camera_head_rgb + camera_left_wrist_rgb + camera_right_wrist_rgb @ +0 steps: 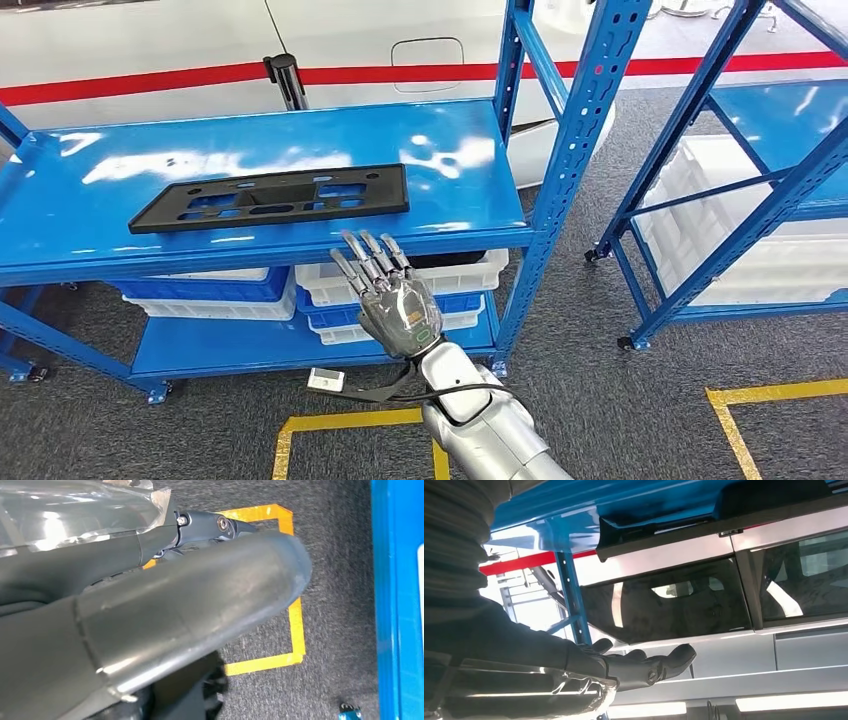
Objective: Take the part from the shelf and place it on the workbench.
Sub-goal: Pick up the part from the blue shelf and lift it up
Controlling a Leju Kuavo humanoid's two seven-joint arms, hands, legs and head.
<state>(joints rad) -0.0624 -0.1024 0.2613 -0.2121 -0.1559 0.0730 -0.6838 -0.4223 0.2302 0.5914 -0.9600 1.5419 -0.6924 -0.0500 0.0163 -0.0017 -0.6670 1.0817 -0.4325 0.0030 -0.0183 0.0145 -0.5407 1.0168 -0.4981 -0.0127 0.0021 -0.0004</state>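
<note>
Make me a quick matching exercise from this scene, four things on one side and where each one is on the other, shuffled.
Things:
1. black part
2. right hand
3. white bins
4. yellow tape

Places:
A. on the floor
B. on the lower shelf
C. raised in front of the shelf edge, holding nothing
D. flat on the top shelf

Pairs: 1-D, 2-C, 3-B, 4-A

The right hand (pixel 395 300), fingers spread and holding nothing, is raised in front of the blue shelf (pixel 60 215), just above the level of its front edge. Above the shelf surface the space is open; the flat black part (pixel 272 197) lies there, apart from the hand. A blue upright post (pixel 575 150) bounds the right end. White and blue bins (pixel 400 285) occupy the lower tier behind the hand.
</note>
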